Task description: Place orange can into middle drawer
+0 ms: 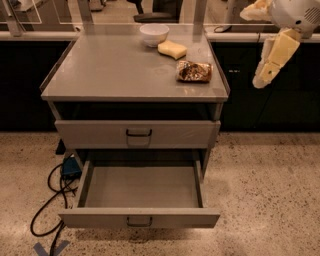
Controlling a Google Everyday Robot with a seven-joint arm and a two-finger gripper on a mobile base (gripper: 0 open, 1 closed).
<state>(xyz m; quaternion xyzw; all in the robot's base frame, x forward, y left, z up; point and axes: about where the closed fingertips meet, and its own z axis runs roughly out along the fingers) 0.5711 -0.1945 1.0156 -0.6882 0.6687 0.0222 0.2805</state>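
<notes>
Black cable (47, 200) loops on the floor at left. The middle drawer (142, 219) stands pulled out under the closed upper drawer (137, 134). On the cabinet top (110, 65): white bowl (154, 34), yellow sponge (172, 49), then the orange can (194, 71) near the right edge. The gripper (267, 65) hangs beyond that edge, apart from the can; it is open

Tool (270, 62) at upper right; its arm (300, 12) cut off by top edge.
</notes>
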